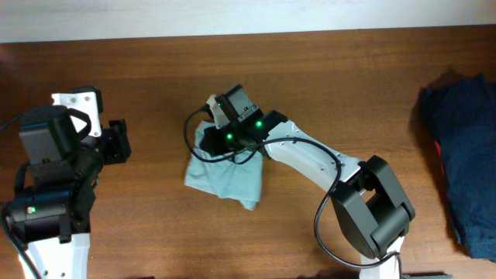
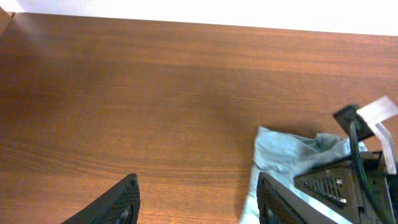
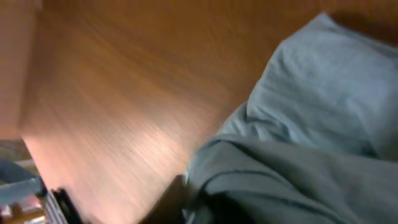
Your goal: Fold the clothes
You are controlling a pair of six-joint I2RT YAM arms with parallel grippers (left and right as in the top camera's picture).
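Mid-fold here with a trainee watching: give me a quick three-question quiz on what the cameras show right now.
1. True or false: the left end effector is gripping the T-shirt.
2. Where is the dark navy garment? A) far on the robot's right B) under the T-shirt C) between the left end effector's fingers.
3. Which arm reaches over the T-shirt?
Key: 1 false, it is open over bare table; 2 A; 3 the right arm.
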